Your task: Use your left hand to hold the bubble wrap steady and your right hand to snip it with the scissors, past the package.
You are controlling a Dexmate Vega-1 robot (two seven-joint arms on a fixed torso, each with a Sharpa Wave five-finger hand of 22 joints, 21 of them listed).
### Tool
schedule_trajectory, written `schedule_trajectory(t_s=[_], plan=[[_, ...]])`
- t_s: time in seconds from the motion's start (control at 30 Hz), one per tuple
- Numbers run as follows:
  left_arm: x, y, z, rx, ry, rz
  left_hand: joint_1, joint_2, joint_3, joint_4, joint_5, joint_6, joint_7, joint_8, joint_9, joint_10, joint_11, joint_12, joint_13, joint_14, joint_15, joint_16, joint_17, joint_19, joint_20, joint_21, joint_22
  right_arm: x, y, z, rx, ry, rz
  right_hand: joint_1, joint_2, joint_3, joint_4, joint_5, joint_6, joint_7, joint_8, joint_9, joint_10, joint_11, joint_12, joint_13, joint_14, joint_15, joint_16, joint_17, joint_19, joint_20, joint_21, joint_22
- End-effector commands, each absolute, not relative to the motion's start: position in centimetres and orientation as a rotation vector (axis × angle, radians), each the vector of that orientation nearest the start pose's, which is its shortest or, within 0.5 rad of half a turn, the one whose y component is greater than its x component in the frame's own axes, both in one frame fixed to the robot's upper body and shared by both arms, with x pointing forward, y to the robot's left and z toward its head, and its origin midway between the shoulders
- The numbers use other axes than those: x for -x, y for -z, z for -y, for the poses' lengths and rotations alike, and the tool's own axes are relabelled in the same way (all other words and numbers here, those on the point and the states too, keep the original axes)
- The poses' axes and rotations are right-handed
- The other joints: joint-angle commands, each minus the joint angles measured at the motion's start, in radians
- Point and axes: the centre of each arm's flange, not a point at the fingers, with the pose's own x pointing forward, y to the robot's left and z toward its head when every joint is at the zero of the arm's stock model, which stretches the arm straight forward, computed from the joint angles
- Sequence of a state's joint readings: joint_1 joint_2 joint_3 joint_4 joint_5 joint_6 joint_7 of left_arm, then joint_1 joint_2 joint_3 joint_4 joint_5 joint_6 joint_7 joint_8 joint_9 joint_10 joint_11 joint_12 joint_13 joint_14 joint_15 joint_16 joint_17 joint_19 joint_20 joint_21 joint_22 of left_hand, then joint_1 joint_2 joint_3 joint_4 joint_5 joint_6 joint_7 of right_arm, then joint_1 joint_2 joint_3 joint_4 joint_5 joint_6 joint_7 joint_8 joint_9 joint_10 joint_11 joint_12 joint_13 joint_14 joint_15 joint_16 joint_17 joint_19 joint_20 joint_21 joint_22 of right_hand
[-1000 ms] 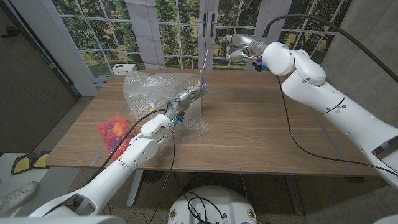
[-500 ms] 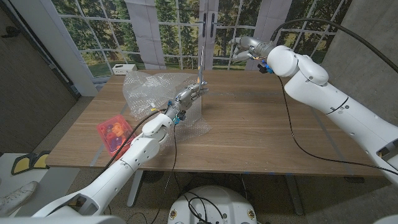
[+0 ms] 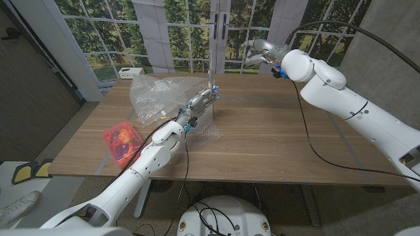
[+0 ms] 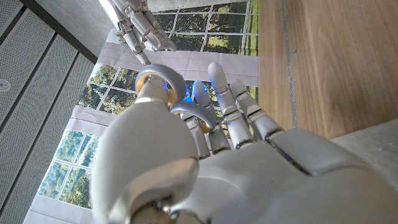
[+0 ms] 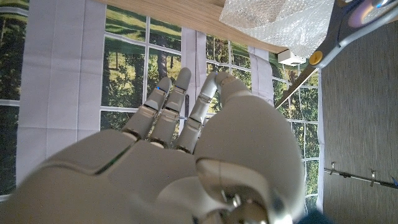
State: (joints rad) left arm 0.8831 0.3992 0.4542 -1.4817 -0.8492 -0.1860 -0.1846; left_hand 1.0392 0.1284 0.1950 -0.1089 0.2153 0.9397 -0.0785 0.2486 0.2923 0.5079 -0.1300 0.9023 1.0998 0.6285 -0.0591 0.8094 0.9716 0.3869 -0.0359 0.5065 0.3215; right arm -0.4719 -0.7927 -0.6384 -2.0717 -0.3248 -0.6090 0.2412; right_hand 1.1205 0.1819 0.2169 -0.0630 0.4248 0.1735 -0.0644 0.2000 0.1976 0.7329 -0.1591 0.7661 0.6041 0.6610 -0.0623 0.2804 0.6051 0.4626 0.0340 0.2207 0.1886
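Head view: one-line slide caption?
Left hand holds scissors upright over bubble wrap; right hand raised, empty.

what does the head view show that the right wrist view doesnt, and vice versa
Head view alone: the left hand holding the scissors blades-up over the table, a red package near the table's left edge, and both arms. Right wrist view alone: the palm side of the right hand close up, fingers extended, holding nothing, and the scissors' pivot screw. Both share: the bubble wrap, the scissors, the windows.
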Motion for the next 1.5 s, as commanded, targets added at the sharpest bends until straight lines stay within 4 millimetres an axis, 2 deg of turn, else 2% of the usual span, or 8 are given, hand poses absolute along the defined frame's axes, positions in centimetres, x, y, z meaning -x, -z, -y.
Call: schedule_trajectory(t_s=[0.03, 0.37, 0.5, 0.73, 0.87, 1.23, 1.4, 1.5], plan=[[-62.4, 3.3, -15.2, 0.336, 0.637, 0.526, 0.067, 0.048, -0.013, 0.002, 0.009, 0.016, 0.000, -0.010, 0.004, 0.066, -0.079, 0.076, 0.099, -0.034, -0.144, 0.083, 0.123, -0.007, 0.003, 0.023, 0.012, -53.2, -18.2, 16.9, 1.266, -0.014, 0.629, -0.013, 0.000, 0.003, 0.008, -0.006, 0.011, 0.001, 0.003, 0.003, 0.012, 0.000, 0.004, 0.001, 0.000, -0.157, -0.005, 0.006, -0.002, 0.000, 0.005, 0.002], [-62.6, 3.3, -14.8, 0.348, 0.641, 0.514, 0.070, 0.051, -0.030, 0.012, 0.007, 0.022, 0.002, -0.019, 0.004, 0.065, -0.081, 0.193, 0.143, -0.071, -0.138, 0.214, 0.241, -0.002, 0.022, 0.062, 0.030, -53.4, -18.3, 16.7, 1.259, -0.019, 0.640, -0.024, 0.001, 0.006, 0.014, -0.013, 0.014, 0.000, 0.001, 0.003, 0.018, 0.001, 0.006, -0.004, 0.005, -0.158, -0.005, 0.009, -0.002, 0.001, 0.006, 0.002], [-62.6, 3.2, -14.8, 0.347, 0.635, 0.514, 0.093, 0.057, -0.021, 0.004, 0.002, 0.034, 0.034, -0.011, 0.016, 0.066, -0.081, 0.253, 0.142, -0.054, -0.152, 0.238, 0.210, 0.033, 0.017, 0.099, 0.044, -53.5, -18.3, 16.7, 1.257, -0.021, 0.639, -0.032, 0.001, 0.006, 0.019, -0.015, 0.015, 0.000, 0.000, 0.003, 0.018, 0.002, 0.008, -0.005, 0.005, -0.155, -0.008, 0.009, -0.002, 0.002, 0.006, 0.002], [-62.8, 3.2, -14.7, 0.344, 0.642, 0.515, 0.108, 0.060, -0.011, 0.001, -0.002, 0.035, 0.046, -0.004, 0.035, 0.056, -0.081, 0.281, 0.130, -0.041, -0.154, 0.241, 0.177, 0.033, 0.015, 0.118, 0.053, -53.6, -18.3, 16.8, 1.257, -0.020, 0.638, -0.038, 0.000, 0.007, 0.022, -0.019, 0.015, 0.001, 0.000, 0.003, 0.019, 0.001, 0.009, -0.006, 0.004, -0.156, -0.011, 0.009, -0.002, 0.003, 0.007, 0.002], [-63.0, 3.4, -14.5, 0.351, 0.639, 0.503, 0.123, 0.062, 0.000, -0.004, -0.007, 0.044, 0.068, 0.005, 0.049, 0.044, -0.082, 0.282, 0.114, -0.042, -0.156, 0.240, 0.161, 0.029, 0.018, 0.128, 0.058, -53.6, -18.3, 16.8, 1.256, -0.023, 0.637, -0.042, -0.001, 0.008, 0.024, -0.021, 0.016, 0.000, -0.001, 0.003, 0.020, 0.001, 0.009, -0.008, 0.005, -0.158, -0.012, 0.009, -0.002, 0.002, 0.007, 0.002], [-62.9, 3.2, -14.1, 0.299, 0.590, 0.446, 0.151, 0.012, -0.018, -0.033, -0.028, 0.083, 0.056, 0.042, 0.102, 0.058, -0.081, 0.296, 0.088, -0.003, -0.156, 0.278, 0.139, 0.072, 0.010, 0.181, 0.068, -53.6, -18.4, 16.7, 1.257, -0.025, 0.639, -0.049, -0.002, 0.009, 0.026, -0.027, 0.018, -0.001, -0.002, 0.003, 0.023, 0.002, 0.011, -0.012, 0.005, -0.158, -0.014, 0.012, -0.003, 0.003, 0.007, 0.002], [-62.7, 3.2, -14.1, 0.279, 0.562, 0.447, 0.128, -0.005, -0.044, -0.021, -0.029, 0.087, 0.055, 0.058, 0.134, 0.068, -0.081, 0.300, 0.077, 0.009, -0.153, 0.285, 0.116, 0.079, 0.005, 0.197, 0.069, -53.5, -18.5, 16.7, 1.253, -0.018, 0.648, -0.054, -0.001, 0.010, 0.029, -0.030, 0.021, -0.002, -0.002, 0.003, 0.027, 0.003, 0.013, -0.014, 0.007, -0.158, -0.015, 0.013, -0.003, 0.003, 0.007, 0.002], [-62.8, 3.3, -14.1, 0.283, 0.560, 0.431, 0.092, -0.033, -0.075, -0.007, -0.026, 0.085, 0.060, 0.066, 0.154, 0.071, -0.081, 0.301, 0.071, 0.013, -0.151, 0.293, 0.106, 0.083, 0.001, 0.205, 0.066, -53.4, -18.5, 16.7, 1.254, -0.017, 0.650, -0.057, -0.002, 0.011, 0.029, -0.032, 0.022, -0.003, -0.002, 0.003, 0.031, 0.002, 0.015, -0.014, 0.006, -0.159, -0.016, 0.014, -0.003, 0.003, 0.007, 0.002]])
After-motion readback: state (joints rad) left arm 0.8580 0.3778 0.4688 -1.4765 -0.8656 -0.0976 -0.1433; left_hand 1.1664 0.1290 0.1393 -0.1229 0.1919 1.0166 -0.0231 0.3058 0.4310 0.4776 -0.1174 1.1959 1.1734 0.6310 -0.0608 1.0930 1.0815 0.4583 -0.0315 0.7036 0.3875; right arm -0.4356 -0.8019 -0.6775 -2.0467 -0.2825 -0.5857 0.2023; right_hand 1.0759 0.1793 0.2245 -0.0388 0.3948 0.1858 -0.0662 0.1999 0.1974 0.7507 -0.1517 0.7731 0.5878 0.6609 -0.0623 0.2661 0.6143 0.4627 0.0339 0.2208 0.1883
